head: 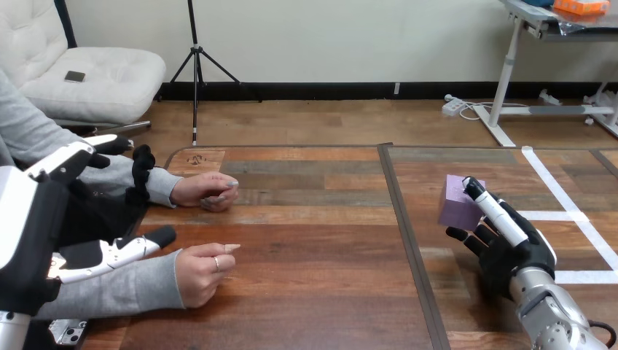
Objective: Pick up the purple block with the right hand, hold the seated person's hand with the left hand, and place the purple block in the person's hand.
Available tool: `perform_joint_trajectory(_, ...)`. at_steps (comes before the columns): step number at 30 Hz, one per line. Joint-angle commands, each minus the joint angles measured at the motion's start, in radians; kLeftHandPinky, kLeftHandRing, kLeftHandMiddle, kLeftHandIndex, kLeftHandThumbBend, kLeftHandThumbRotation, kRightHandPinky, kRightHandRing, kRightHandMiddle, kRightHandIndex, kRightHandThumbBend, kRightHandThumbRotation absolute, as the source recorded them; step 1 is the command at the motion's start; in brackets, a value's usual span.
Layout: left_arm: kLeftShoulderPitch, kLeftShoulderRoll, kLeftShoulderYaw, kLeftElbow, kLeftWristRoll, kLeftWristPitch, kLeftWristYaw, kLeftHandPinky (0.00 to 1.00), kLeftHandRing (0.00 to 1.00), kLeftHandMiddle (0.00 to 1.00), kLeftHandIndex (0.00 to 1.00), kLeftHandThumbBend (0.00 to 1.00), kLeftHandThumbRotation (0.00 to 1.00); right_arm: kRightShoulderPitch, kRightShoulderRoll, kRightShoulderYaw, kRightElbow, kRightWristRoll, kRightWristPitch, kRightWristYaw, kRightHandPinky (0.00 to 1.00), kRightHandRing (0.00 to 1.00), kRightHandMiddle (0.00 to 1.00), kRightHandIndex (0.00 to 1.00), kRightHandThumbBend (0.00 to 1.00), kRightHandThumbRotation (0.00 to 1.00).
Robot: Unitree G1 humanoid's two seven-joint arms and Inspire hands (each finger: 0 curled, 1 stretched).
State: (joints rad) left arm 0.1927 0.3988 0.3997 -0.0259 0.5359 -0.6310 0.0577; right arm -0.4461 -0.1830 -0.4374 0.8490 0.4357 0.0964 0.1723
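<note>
One purple block (458,204): held above the tabletop (313,219), just ahead of the right hand (510,251), whose closed fingers grip it. Likely light, rigid, smooth; pinch opposite flat faces. Left hand (44,215): spread open, grasping nothing, beside the person's nearer hand (200,273).

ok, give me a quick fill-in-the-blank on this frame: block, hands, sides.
1. The block is coloured ___.
2. The robot hand holding it is the ___ one.
3. The person's far hand and near hand lie at the table's ___ side in the head view.

Missing words: purple; right; left.
</note>
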Motion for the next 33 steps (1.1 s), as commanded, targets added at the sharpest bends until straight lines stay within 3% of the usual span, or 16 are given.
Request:
perform_joint_trajectory(1,-0.054,0.056,-0.033,-0.035,0.031,0.019,0.007,0.52,0.73,0.78,0.77,1.0,0.4,-0.022,0.016,0.013,-0.063,0.003,-0.006,0.017,0.35,0.4,0.46,0.46,0.69,0.0)
perform_joint_trajectory(8,-0.059,0.088,-0.06,-0.028,0.022,0.053,-0.029,0.58,0.78,0.82,0.79,1.0,0.37,-0.017,0.017,0.018,-0.08,0.002,-0.003,0.011,0.35,0.4,0.46,0.46,0.7,0.0)
perform_joint_trajectory(23,-0.086,0.207,-0.115,0.006,0.064,0.075,-0.077,0.66,0.81,0.84,0.81,1.0,0.35,-0.003,0.022,0.031,-0.112,-0.006,-0.017,0.014,0.34,0.4,0.46,0.47,0.71,0.0)
perform_joint_trajectory(33,-0.096,0.277,-0.149,-0.015,0.034,0.135,-0.196,0.71,0.82,0.85,0.82,1.0,0.35,0.003,0.024,0.04,-0.123,-0.014,-0.028,0.007,0.35,0.41,0.46,0.46,0.73,0.0)
